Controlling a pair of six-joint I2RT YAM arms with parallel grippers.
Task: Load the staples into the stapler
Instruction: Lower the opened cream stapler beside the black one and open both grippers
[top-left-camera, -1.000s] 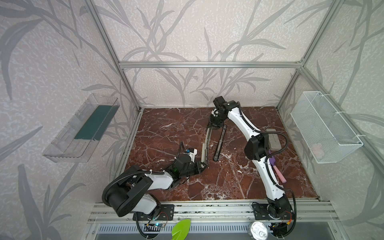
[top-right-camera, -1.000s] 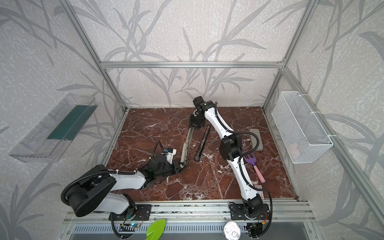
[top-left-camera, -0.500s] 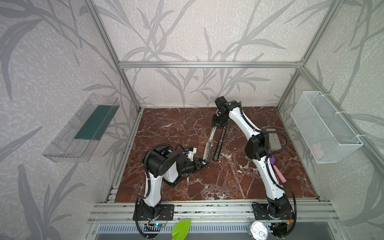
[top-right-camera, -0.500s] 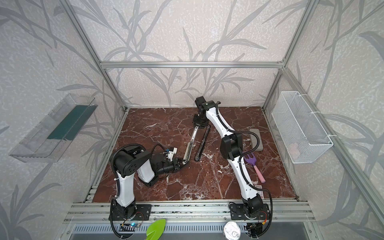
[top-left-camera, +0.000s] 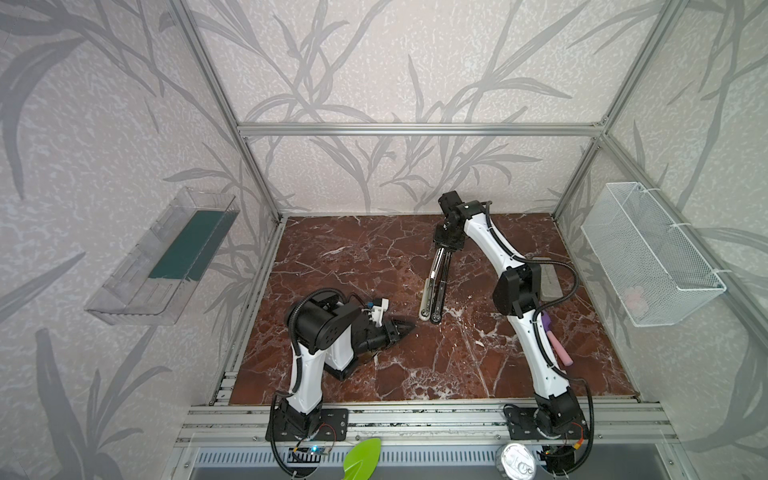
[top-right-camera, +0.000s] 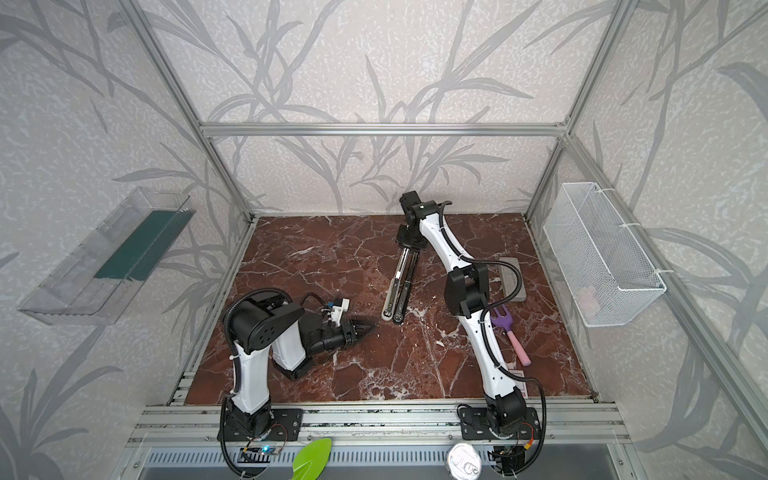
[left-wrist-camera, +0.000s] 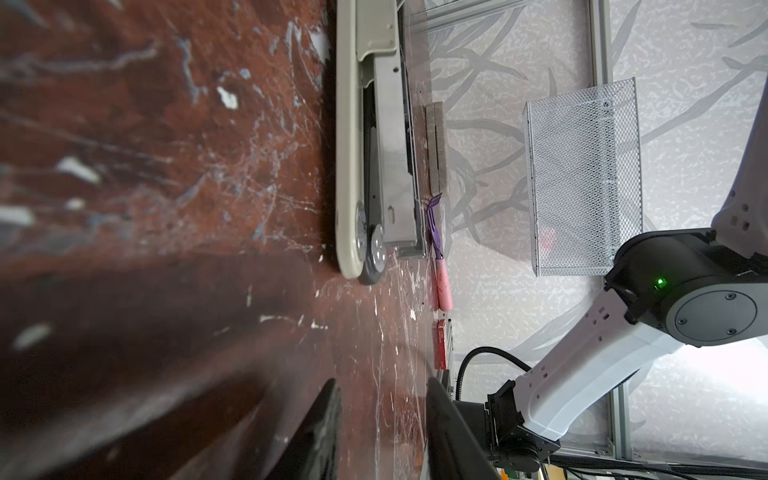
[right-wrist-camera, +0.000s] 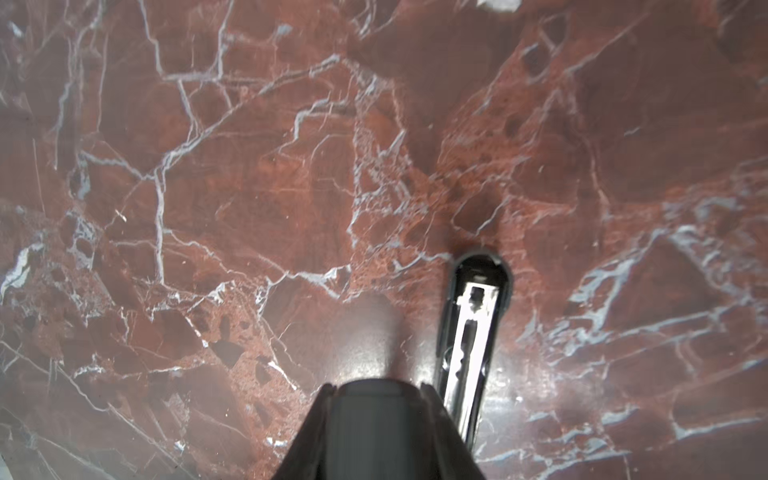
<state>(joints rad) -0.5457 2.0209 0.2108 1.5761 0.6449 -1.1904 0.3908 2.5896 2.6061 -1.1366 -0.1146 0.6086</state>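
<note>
- The stapler (top-left-camera: 435, 282) lies swung open on the marble table (top-left-camera: 357, 257), just right of centre. It and a separate black piece lie side by side, running from 12 to 6 o'clock.
- The right gripper (top-left-camera: 448, 244) sits at the stapler's 12 o'clock end, jaws clamped on it.
- The left gripper (top-left-camera: 405, 329) lies low at the table's 8 o'clock, pointing towards 3 o'clock. Its fingers (left-wrist-camera: 320, 432) stand apart and hold nothing, short of the stapler's near end.
- The staples (left-wrist-camera: 439, 345), a small red-printed box, rest at 5 o'clock near the front edge, beside the right arm's base and just 6 o'clock of the pink-and-purple fork (top-right-camera: 509, 334).
</note>
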